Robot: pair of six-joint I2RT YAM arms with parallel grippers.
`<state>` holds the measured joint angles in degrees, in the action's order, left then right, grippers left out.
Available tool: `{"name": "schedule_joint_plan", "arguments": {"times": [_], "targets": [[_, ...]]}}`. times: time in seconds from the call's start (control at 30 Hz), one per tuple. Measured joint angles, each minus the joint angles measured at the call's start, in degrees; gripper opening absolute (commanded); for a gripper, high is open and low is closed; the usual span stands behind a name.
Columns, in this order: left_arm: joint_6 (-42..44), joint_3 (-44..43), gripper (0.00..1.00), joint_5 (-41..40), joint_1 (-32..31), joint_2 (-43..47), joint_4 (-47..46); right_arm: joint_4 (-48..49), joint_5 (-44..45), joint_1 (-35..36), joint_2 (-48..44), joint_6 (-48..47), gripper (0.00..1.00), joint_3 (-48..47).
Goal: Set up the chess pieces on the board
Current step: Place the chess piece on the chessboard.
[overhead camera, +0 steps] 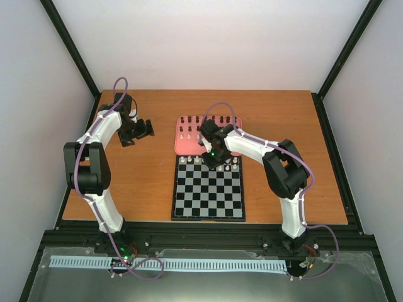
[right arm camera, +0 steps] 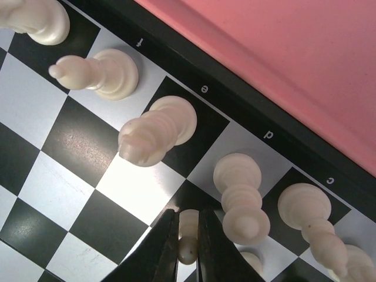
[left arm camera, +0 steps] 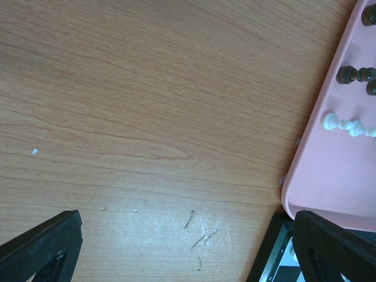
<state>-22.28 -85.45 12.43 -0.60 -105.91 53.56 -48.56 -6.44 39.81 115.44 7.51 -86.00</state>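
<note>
Wood-grain table (overhead camera: 138, 189) carries a black-and-pale-grey chessboard (overhead camera: 209, 195) near its middle, with a pink tray (overhead camera: 182, 146) right against the board's far edge. The right gripper (right arm camera: 188, 247) hangs over the board's far rows. Its two dark fingers (right arm camera: 163, 249) are drawn almost together around a small cream pawn (right arm camera: 188, 232), pinching it from both sides. The pawn's base is hidden, so I cannot tell whether it rests on its square or is slightly lifted. It sits one row nearer than a line of taller cream pieces (right arm camera: 155, 132), which stand on the far rank along the squares lettered c to f. The left gripper (left arm camera: 188, 252) is just left of the tray, above bare table, with its fingers spread wide and nothing between them. On the tray's left part are dark pieces (left arm camera: 355, 74) and cream pieces (left arm camera: 346, 124).
</note>
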Motion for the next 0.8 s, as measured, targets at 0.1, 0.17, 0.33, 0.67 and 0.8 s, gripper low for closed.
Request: {"name": "schedule_joint_plan", "arguments": {"times": [0.1, 0.17, 0.33, 0.67, 0.8], "targets": [[0.0, 0.0, 1.0, 0.0, 0.0, 0.0, 0.0, -0.02, 0.04, 0.0, 0.02, 0.0, 0.11, -0.02], [0.0, 0.0, 1.0, 0.0, 0.0, 0.0, 0.0, -0.02, 0.11, 0.0, 0.11, -0.02, 0.12, -0.13], [0.0, 0.0, 1.0, -0.02, 0.0, 0.0, 0.02, -0.02, 0.22, 0.0, 0.55, -0.09, 0.19, -0.61], [0.0, 0.0, 1.0, -0.02, 0.0, 0.0, 0.02, -0.07, 0.09, 0.0, 0.48, -0.24, 0.22, -0.52], [0.0, 0.0, 1.0, -0.02, 0.0, 0.0, 0.02, -0.59, -0.15, 0.0, -0.74, -0.24, 0.2, -0.46]]}}
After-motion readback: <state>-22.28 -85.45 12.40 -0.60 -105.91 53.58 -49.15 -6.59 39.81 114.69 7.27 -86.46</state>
